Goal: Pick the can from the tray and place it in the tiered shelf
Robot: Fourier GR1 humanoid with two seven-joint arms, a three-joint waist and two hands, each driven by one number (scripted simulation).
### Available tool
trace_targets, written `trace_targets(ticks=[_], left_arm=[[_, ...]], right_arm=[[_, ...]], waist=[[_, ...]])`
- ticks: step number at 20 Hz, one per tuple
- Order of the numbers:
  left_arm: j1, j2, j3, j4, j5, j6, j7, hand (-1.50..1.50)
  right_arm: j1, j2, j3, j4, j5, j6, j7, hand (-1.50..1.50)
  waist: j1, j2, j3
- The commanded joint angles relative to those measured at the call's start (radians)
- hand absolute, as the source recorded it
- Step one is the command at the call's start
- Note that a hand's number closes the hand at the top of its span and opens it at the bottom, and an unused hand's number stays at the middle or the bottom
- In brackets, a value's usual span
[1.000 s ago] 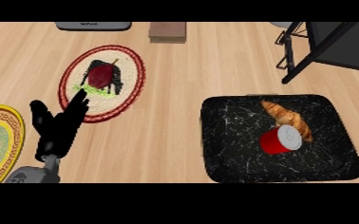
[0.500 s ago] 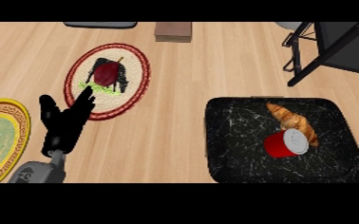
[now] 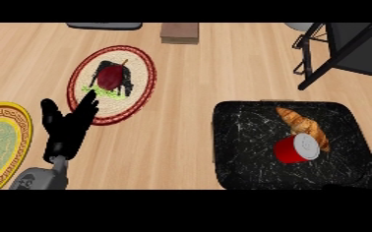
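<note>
1. My left robot hand stood at the lower left of the head view, fingers spread and pointing up, holding nothing; it rested near the rim of a red-bordered plate.
2. My right robot hand showed only as a dark sliver at the bottom edge, by the tray's lower right.
3. That plate carried a dark red vegetable on something black with a bit of green; a yellow-rimmed plate lay at the left edge, just beside my wrist.
4. The can, red with a pale top, stood upright in the black marbled tray at the lower right, touching a croissant.
5. The tiered shelf showed as a dark frame at the upper right, beyond the tray.
6. I judged the pick had not begun: neither hand was at the can.
7. The next move called for a hand over the tray, closing round the can clear of the croissant.
8. The table was pale wood planking; a brown block and a dark grey object sat at its far edge.
</note>
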Motion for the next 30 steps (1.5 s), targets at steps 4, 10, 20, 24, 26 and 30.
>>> trace_targets(ticks=[4, 10, 20, 24, 26, 30], left_arm=[[-0.002, 0.015, 0.018, 0.028, 0.003, -0.015, 0.027, 0.0], [0.021, -0.013, 0.004, 0.02, -0.015, -0.006, 0.005, 0.0], [0.028, -0.03, 0.029, 0.03, -0.014, 0.007, 0.013, 0.0], [0.055, -0.016, 0.037, 0.022, -0.001, -0.036, 0.003, 0.0], [0.07, -0.038, 0.02, 0.032, -0.036, -0.005, -0.021, 0.0], [0.055, -0.048, 0.031, 0.032, -0.041, -0.002, -0.01, 0.0]], right_arm=[[-0.102, 0.077, 0.07, 0.079, 0.107, 0.03, 0.254, -1.5], [-0.149, 0.208, 0.126, 0.152, 0.226, 0.055, 0.254, -1.5], [-0.226, 0.398, 0.15, 0.308, 0.425, 0.165, 0.254, -1.5], [-0.219, 0.447, 0.153, 0.354, 0.49, 0.165, 0.253, -1.5], [-0.218, 0.48, 0.147, 0.407, 0.52, 0.16, 0.221, -1.5], [-0.274, 0.53, 0.09, 0.452, 0.558, 0.178, 0.176, -1.5]], waist=[[-0.017, 0.002, -0.005], [-0.024, -0.001, -0.005], [-0.036, -0.003, -0.004], [-0.039, -0.005, -0.002], [-0.038, -0.004, -0.001], [-0.043, -0.005, -0.001]])
